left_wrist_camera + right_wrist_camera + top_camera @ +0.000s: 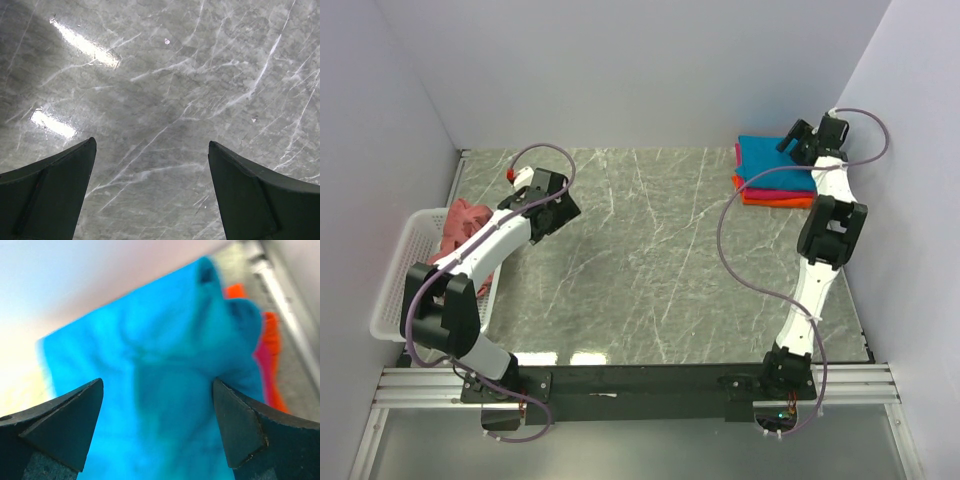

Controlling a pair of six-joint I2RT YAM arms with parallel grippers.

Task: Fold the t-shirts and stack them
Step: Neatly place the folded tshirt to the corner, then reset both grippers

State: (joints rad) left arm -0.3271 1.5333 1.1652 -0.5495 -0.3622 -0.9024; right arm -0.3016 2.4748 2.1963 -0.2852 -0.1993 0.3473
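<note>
Three folded t-shirts are stacked at the far right of the table: the teal-blue one (768, 154) on top, the magenta one (760, 189) under it and the orange one (775, 200) at the bottom. My right gripper (794, 140) hovers over the stack's right edge, open and holding nothing. In the right wrist view the teal shirt (150, 330) fills the space under the gripper (156, 385), with magenta (262, 365) and orange (272, 340) edges showing at the right. The salmon-pink t-shirt (466, 222) lies crumpled in the basket. My left gripper (558, 205) (151, 142) is open over bare tabletop.
The white mesh basket (402, 272) stands at the table's left edge, with the left arm reaching past it. Grey walls close in the back and both sides. The marbled tabletop (650, 260) stretches between the arms.
</note>
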